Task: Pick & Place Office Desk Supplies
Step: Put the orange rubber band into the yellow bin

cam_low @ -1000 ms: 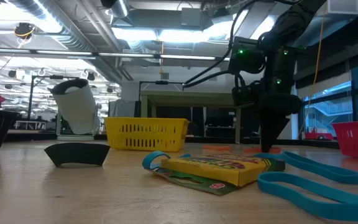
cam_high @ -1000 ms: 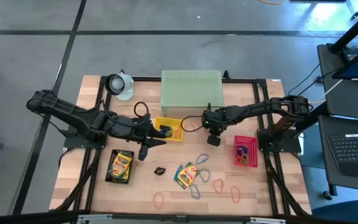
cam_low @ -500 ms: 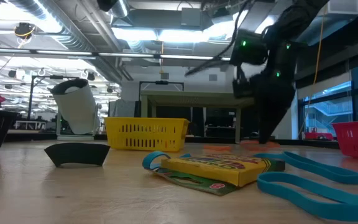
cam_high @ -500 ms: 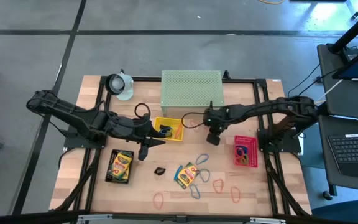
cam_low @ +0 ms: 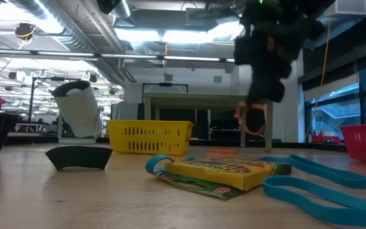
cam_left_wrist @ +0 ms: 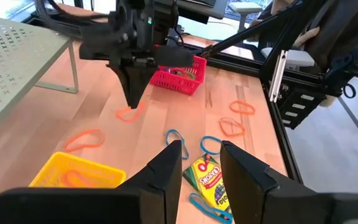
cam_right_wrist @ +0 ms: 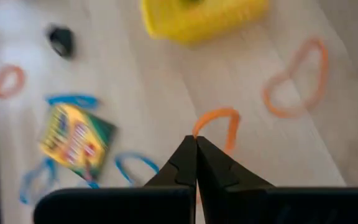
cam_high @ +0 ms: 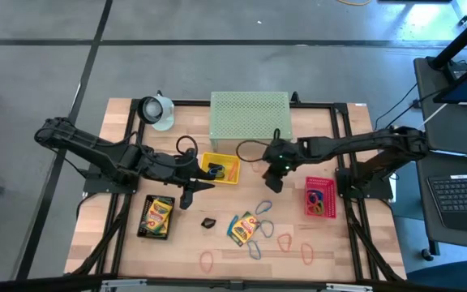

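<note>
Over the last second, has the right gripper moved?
Yes. The right gripper, shut on a thin orange rubber loop, has risen off the wooden table in the low view, judged against the yellow mesh tray.

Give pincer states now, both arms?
Left pincer: open, holding nothing, over the table.
Right pincer: shut on orange loop, lifted off the table.

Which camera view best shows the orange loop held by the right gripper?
The right wrist view: the orange loop hangs pinched in the shut right gripper, filling the centre. The low view shows it dangling above the table; the left wrist view shows it small; the high view hides it.
</note>
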